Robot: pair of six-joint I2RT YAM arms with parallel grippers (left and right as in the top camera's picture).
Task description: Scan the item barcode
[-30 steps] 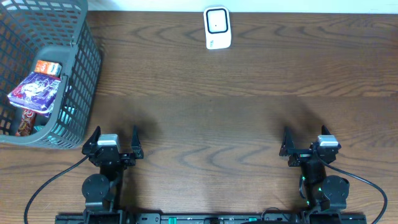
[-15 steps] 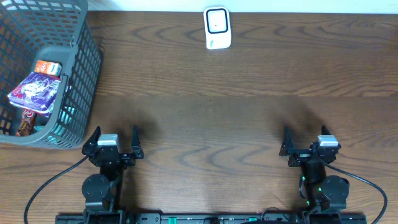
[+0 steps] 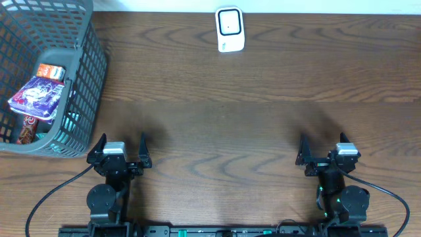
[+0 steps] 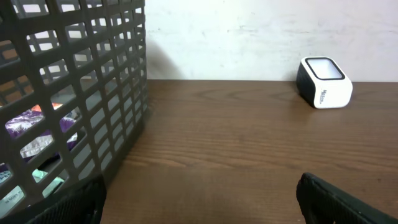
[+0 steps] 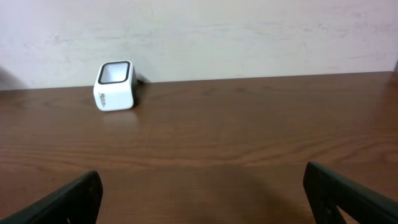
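No shift anywhere: scanner (image 3: 230, 29), basket (image 3: 90, 82), jaws alike.

On the brown wooden table (image 4: 236, 137), a dark grey plastic lattice basket (image 4: 93, 74) holding a purple packet (image 4: 31, 124) stands left, a white box-shaped scanner (image 4: 324, 84) sits at the back centre, and the left gripper (image 4: 202, 202) shows black fingertips (image 4: 336, 200) spread wide.

Mock shop checkout, arranged on a test bench. A white barcode scanner (image 3: 230, 29) is placed at 12 o'clock on a wood-grain table (image 3: 263, 85). A grey plastic shopping basket (image 3: 92, 66) holding packaged snacks (image 3: 38, 95) is seen at 9 o'clock. A plain, scuffed white wall (image 5: 249, 31) is seen behind the table.
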